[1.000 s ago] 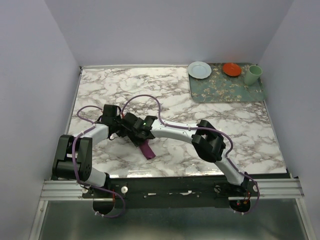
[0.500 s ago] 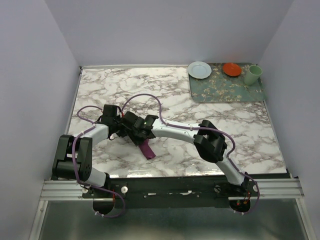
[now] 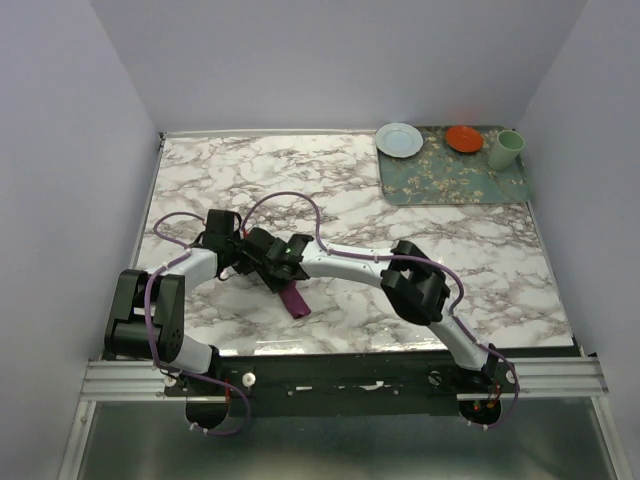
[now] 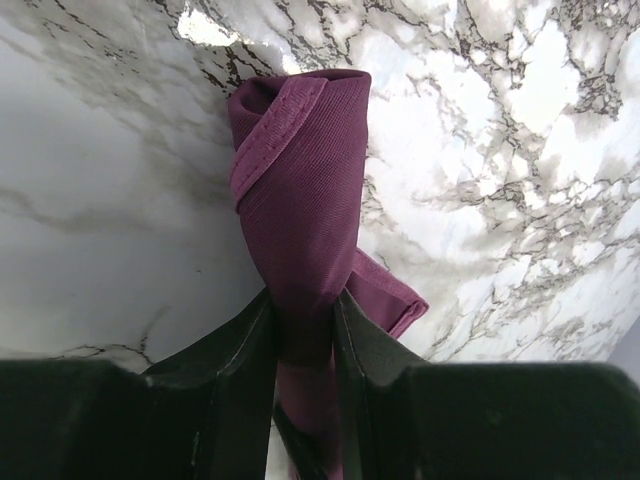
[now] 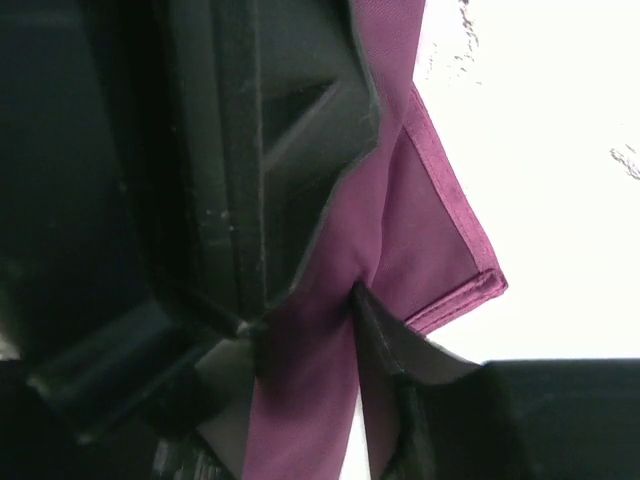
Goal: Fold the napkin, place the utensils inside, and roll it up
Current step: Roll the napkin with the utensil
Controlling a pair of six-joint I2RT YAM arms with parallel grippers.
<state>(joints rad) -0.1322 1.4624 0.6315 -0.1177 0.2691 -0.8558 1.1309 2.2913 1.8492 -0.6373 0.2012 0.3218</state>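
"What sits in the left gripper (image 4: 304, 298)?"

"The napkin (image 4: 305, 180), rolled into a tight plum tube. Both black fingers (image 4: 240, 340) press its sides."

"And past the tips?"

"The roll's hemmed end curls open over the marble tabletop (image 4: 500, 150). A flat corner pokes out to the right."

Grey-veined marble table (image 3: 250, 170), plain lavender walls (image 3: 330, 60), metal rail (image 3: 130, 378) along near edge

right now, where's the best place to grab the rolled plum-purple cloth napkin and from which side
Probably pinch the rolled plum-purple cloth napkin across its narrow waist, coming in along its length as the left gripper does: the roll is slim there, while its far end flares into loose hem.
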